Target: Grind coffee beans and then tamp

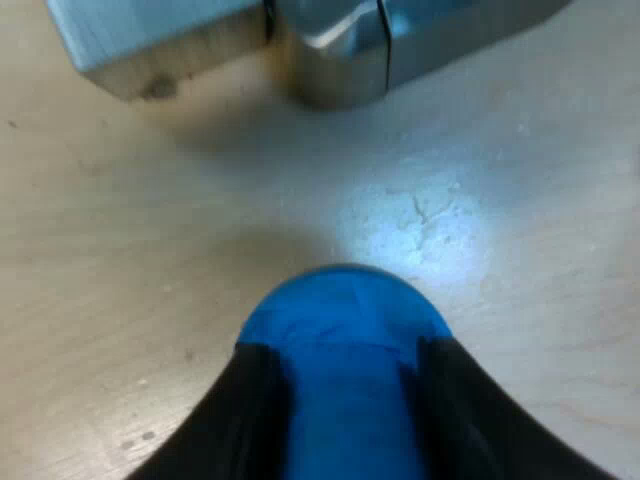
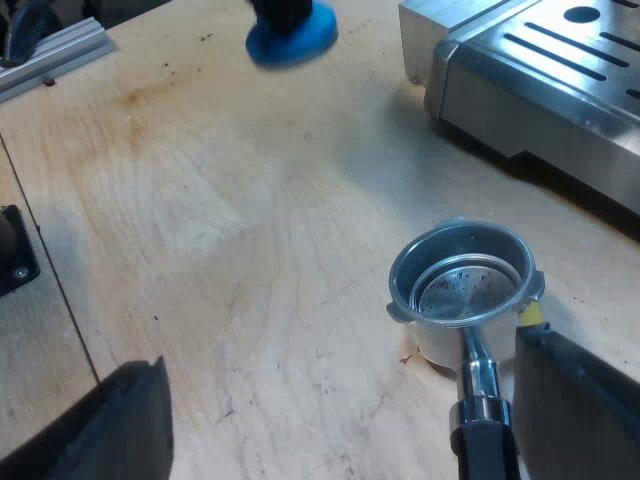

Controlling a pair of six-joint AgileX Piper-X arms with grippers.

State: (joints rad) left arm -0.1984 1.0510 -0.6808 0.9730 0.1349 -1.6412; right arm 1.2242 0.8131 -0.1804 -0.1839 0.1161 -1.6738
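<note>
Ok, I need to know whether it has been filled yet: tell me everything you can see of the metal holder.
The metal holder lies loose on the wooden table, near the espresso machine. Its shiny basket faces up and holds only a few dark specks, no grounds. A chrome neck leads to the dark handle, which points toward my open right gripper, close beside one finger.

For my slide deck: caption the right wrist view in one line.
Open right claw at the empty metal holder on the table, coffee machine beside it, blue tamper beyond.
</note>
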